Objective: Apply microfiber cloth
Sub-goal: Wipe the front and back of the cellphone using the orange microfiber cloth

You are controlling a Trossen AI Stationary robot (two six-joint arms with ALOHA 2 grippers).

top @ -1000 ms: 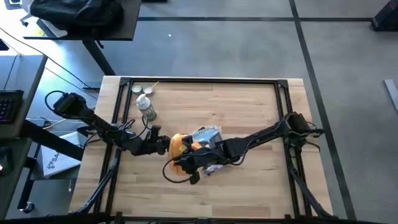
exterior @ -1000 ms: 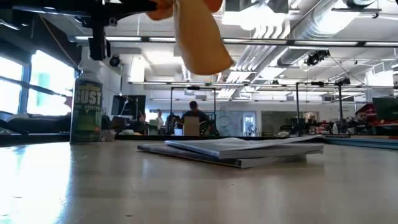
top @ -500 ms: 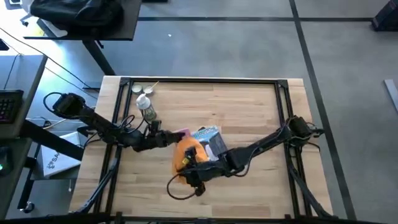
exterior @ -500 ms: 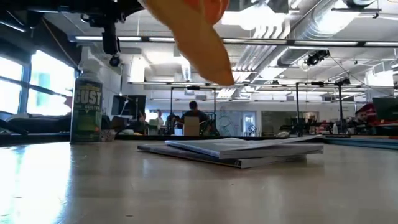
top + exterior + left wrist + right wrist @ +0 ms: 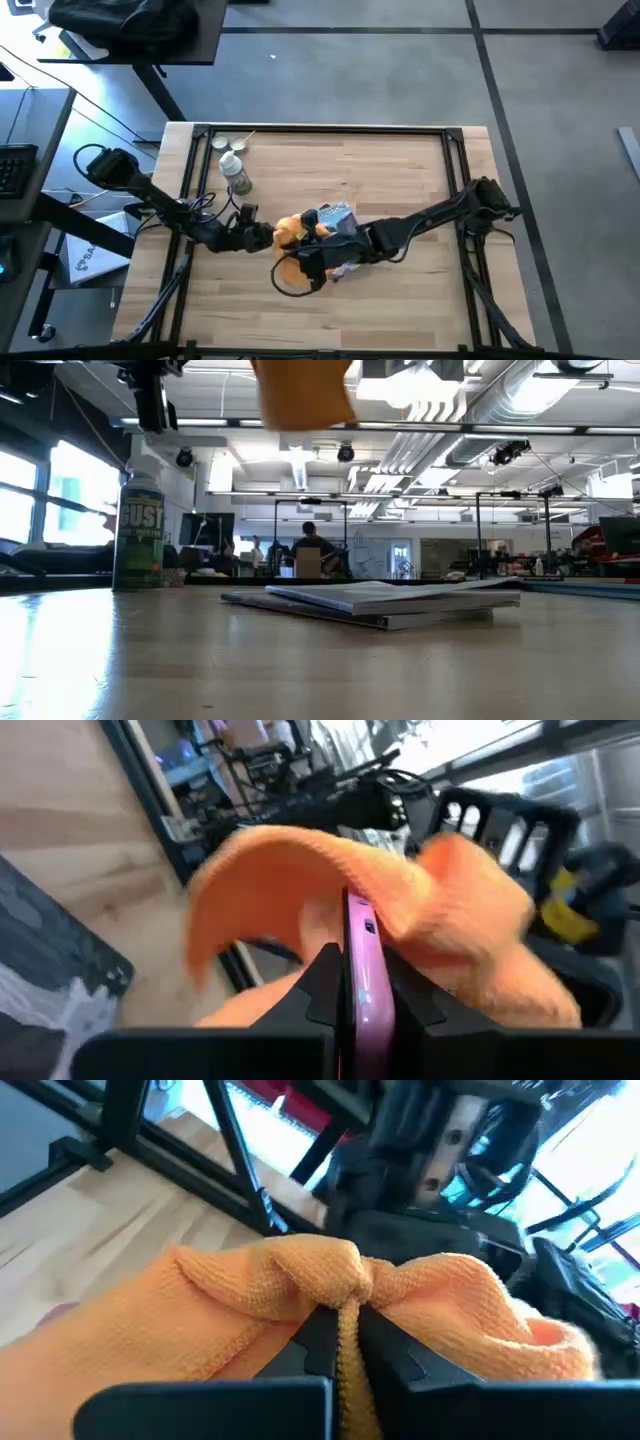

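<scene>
The orange-yellow microfiber cloth (image 5: 289, 232) is up in the air over the table's middle, bunched over a flat phone with a pink edge (image 5: 361, 955). My left gripper (image 5: 264, 236) is shut on the phone. My right gripper (image 5: 300, 256) comes from the right and is shut on the cloth (image 5: 300, 1295). In the low view only the cloth's lower end (image 5: 300, 395) shows, at the top. The phone's face is hidden by the cloth. My left gripper pinches the phone between its two fingers (image 5: 325, 975), which lie on the two flat faces. The pink edge (image 5: 362, 982) stands up between them. The phone is lifted clear of the table, its far end under the cloth. My right gripper pinches a gathered fold of the cloth (image 5: 346, 1308) between its two fingers, several layers bunched together. It comes roughly level from the table's right. The cloth is lifted clear, spreads over the phone beyond the fingers, and is slack.
A blue-grey printed packet (image 5: 336, 216) lies flat on the table just beyond the grippers, also the packet (image 5: 380, 598) in the low view. A spray bottle (image 5: 237, 175) stands at the far left, with small lids (image 5: 225, 143) behind it. A black frame runs along the table's edges.
My right gripper has carried the cloth a little toward the near edge and back again, over the phone. My left gripper has gone slightly toward the right and returned. The cloth's hanging end has risen and now sits higher above the table.
</scene>
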